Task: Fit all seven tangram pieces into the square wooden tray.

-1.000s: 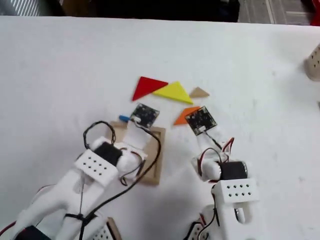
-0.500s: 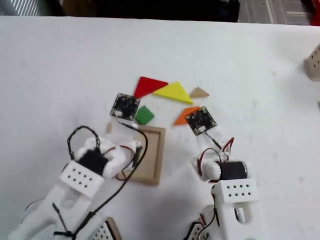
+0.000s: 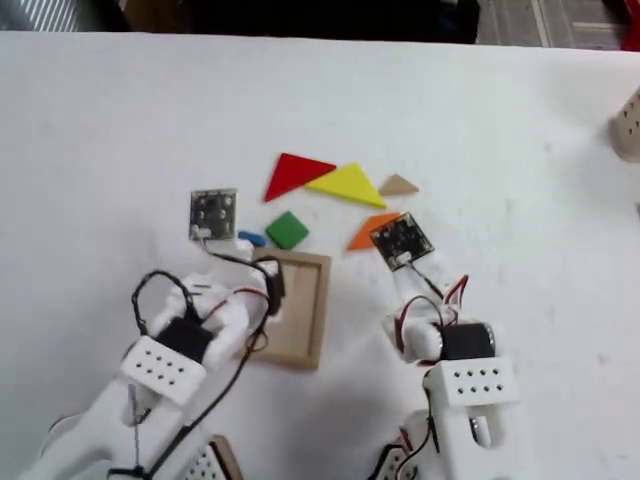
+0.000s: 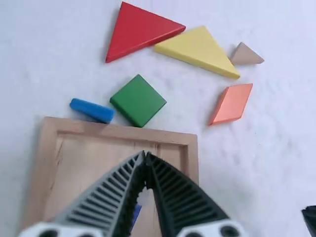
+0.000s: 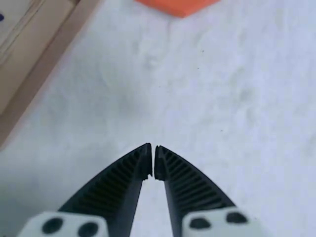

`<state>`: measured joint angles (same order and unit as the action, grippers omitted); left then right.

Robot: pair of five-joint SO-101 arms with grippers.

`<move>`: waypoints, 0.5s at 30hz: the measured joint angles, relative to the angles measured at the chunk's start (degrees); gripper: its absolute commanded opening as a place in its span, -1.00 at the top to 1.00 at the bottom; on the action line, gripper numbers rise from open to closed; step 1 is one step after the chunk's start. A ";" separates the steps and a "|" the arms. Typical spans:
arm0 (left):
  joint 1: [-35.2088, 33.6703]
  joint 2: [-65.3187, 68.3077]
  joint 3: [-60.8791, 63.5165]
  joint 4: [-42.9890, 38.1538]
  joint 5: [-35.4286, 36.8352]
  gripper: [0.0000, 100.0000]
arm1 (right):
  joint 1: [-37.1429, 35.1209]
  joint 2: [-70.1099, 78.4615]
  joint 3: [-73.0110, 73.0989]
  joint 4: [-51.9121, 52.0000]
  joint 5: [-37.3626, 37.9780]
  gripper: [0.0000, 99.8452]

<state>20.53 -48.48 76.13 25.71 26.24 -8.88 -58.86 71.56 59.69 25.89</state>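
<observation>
The square wooden tray [image 4: 118, 132] lies near the table's front, also seen from above as the tray [image 3: 318, 305]. My left gripper [image 4: 144, 159] is shut and hovers over the tray's inside; a blue piece [image 4: 136, 215] peeks out beneath its fingers. Just beyond the tray's far rim lie a green square [image 4: 138, 100] and a small blue piece [image 4: 91, 110]. Farther off are a red triangle [image 3: 295, 172], a yellow triangle [image 3: 348, 183], a small tan triangle [image 3: 398, 185] and an orange parallelogram [image 3: 368, 230]. My right gripper [image 5: 152, 160] is shut, empty, over bare table right of the tray, short of the orange parallelogram [image 5: 177, 6].
A tan perforated object [image 3: 628, 125] stands at the far right edge. A wooden corner [image 3: 225, 458] shows at the front edge by the left arm's base. White tabletop spreads wide to the left, right and back of the pieces.
The left arm swung left and drew back from over the tray's far side, uncovering the green square beyond the rim. The right arm has kept still.
</observation>
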 measured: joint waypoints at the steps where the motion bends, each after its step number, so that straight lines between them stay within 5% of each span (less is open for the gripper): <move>1: -0.18 1.76 0.00 -0.88 0.00 0.95 | 0.00 0.00 0.00 0.00 0.00 0.97; 9: -0.35 24.79 -6.59 -2.29 0.18 0.95 | 0.00 0.00 0.00 0.00 0.00 0.97; 15: 1.05 28.31 -8.62 -0.09 -0.18 0.95 | 0.00 0.00 0.00 0.00 0.00 0.97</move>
<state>21.58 -20.18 67.52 25.63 26.07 -8.88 -58.86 71.56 59.69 25.89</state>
